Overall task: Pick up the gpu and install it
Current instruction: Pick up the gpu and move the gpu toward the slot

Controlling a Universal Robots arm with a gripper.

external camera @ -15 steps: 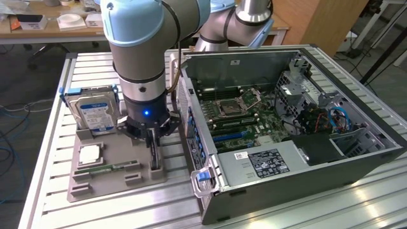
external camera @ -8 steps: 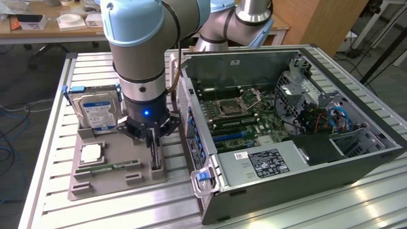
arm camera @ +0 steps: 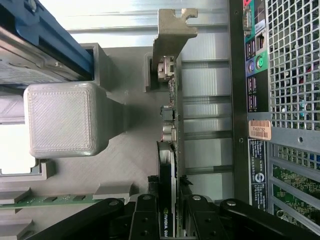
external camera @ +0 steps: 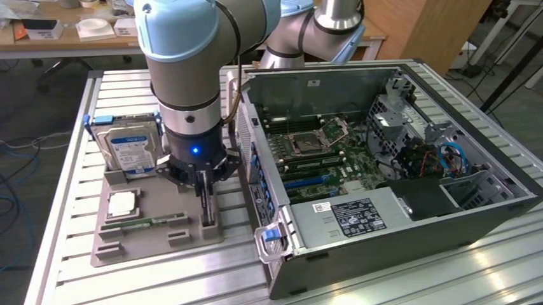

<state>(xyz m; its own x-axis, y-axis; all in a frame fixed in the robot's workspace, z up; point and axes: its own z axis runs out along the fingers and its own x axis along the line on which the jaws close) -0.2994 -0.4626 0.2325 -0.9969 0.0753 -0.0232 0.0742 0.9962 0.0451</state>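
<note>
The gpu stands on edge in a slot of the grey holder tray, its black face and board side vertical and its silver end bracket at the far end. My gripper has come straight down over it, and a black finger presses against each face of the card. In the exterior view the gripper sits low over the gpu, just beside the open computer case. The card still rests in the tray.
A silver hard drive with a blue-white label stands in the tray's back, with a CPU and a green memory stick in front. A grey tray post rises close by. The motherboard lies exposed.
</note>
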